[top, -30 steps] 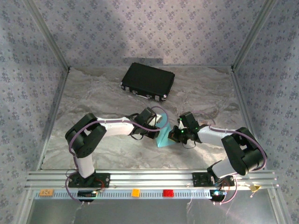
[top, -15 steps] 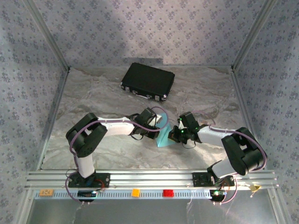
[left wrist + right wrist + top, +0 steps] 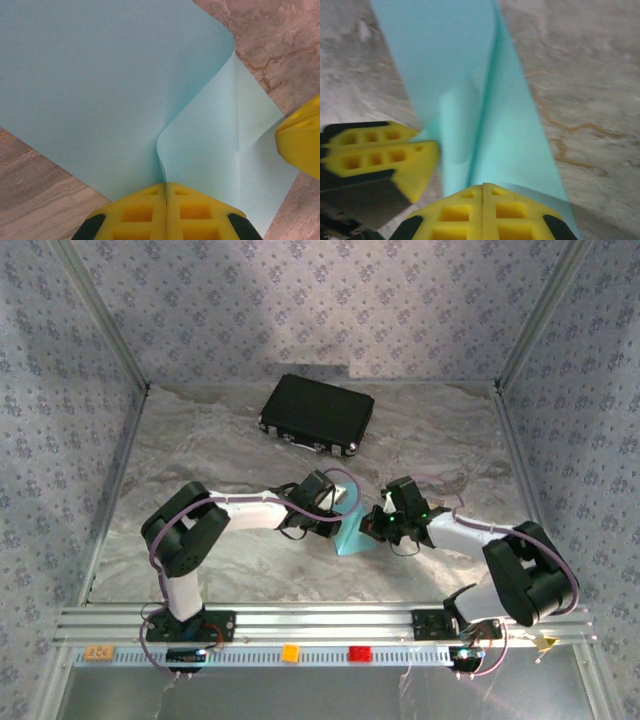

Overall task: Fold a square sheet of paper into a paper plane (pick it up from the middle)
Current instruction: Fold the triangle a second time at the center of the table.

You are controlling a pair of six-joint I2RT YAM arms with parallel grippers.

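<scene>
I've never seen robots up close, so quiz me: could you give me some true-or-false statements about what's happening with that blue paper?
1. The left pincer is shut on the light blue paper. True.
2. The paper lies perfectly flat on the table. False: it is curled and creased.
3. The black case lies farther back, apart from the paper. True.
4. The pincers' fingers are blue. False: they are yellow.

Overhead view down onto the table [image 3: 200, 450]; both wrist views close over the same blue paper [image 3: 100, 75].
</scene>
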